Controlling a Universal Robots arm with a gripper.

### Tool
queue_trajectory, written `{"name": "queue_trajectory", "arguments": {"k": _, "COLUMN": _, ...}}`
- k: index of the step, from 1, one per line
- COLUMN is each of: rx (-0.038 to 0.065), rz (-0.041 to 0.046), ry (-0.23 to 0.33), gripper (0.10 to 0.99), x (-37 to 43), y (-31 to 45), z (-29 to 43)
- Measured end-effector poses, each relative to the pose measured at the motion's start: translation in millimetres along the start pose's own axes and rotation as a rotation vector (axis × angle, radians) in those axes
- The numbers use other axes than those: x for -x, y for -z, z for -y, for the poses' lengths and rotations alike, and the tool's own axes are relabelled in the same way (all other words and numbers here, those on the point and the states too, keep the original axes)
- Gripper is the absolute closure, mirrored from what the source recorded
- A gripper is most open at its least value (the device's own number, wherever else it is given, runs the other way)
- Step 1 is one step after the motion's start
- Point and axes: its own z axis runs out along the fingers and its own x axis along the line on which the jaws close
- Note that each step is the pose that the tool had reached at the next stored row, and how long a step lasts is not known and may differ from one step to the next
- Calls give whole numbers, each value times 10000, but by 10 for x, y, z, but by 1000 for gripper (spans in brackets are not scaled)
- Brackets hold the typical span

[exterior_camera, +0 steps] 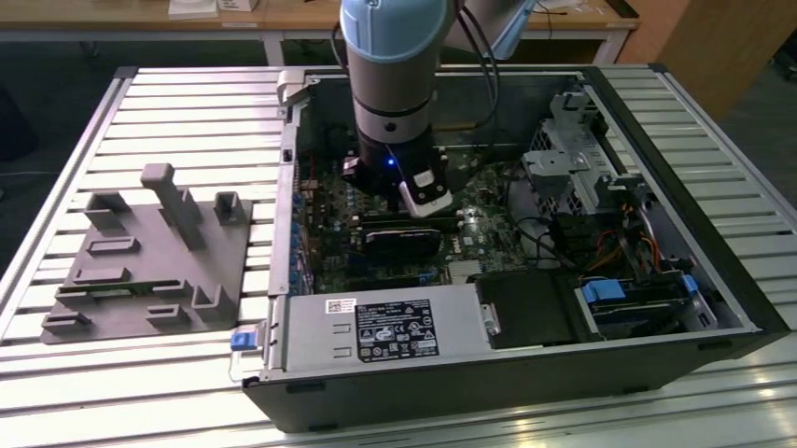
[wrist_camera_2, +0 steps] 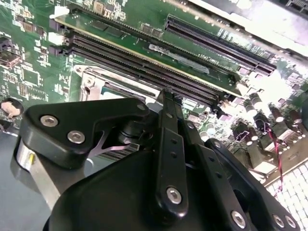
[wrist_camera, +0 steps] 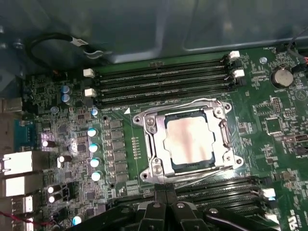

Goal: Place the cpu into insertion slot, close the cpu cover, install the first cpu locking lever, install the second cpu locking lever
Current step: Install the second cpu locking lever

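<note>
- The cpu point(wrist_camera: 188, 140) lies in the insertion slot point(wrist_camera: 217, 166), framed by the cpu cover point(wrist_camera: 156, 144).
- Memory slots point(wrist_camera: 161, 82) run alongside the socket.

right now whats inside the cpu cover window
The cpu, its pale metal top showing through the cpu cover. The cpu's edges lie under the frame, and the insertion slot beneath is covered.

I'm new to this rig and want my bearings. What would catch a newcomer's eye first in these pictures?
First, the arm reaching down into the open computer case in the exterior view. Next, in the first wrist view, the pale cpu sits in the insertion slot with the silvery cpu cover closed around it, between rows of black memory slots. On the exterior view's left, a grey fixture block stands on the slatted table.
</note>
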Motion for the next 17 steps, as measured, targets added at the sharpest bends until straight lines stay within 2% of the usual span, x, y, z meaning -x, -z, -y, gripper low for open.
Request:
{"name": "queue_trajectory", "arguments": {"k": 3, "rx": 191, "rz": -29, "ry": -12, "gripper": 980, "x": 1, "y": -25, "z": 15}}
{"name": "queue_trajectory", "arguments": {"k": 6, "rx": 331, "rz": -51, "ry": -21, "gripper": 980, "x": 1, "y": -55, "z": 29}}
{"name": "queue_trajectory", "arguments": {"k": 11, "rx": 519, "rz": -81, "ry": -33, "gripper": 980, "x": 18, "y": -45, "z": 134}}
{"name": "queue_trajectory", "arguments": {"k": 17, "rx": 939, "rz": -147, "ry": -62, "gripper": 980, "x": 19, "y": -69, "z": 163}}
